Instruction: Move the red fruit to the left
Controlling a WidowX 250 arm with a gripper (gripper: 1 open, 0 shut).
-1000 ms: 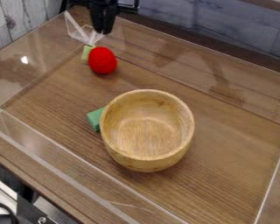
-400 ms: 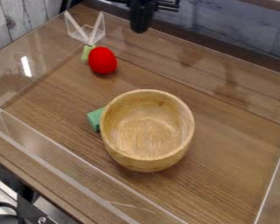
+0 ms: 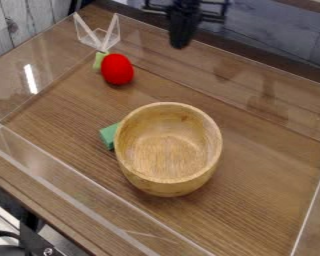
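The red fruit is a small round bright-red toy with a light-green leafy end pointing up-left. It lies on the wooden table toward the far left. My gripper hangs at the top centre, well to the right of the fruit and above the table. Its dark fingers point down, pressed together with nothing between them.
A wooden bowl stands in the middle of the table, with a flat green piece poking out at its left side. Clear plastic walls fence the table. A white clip-like object stands at the far left edge.
My gripper has travelled right along the back of the table, from just above the red fruit to the top centre. The fruit has stayed in place.
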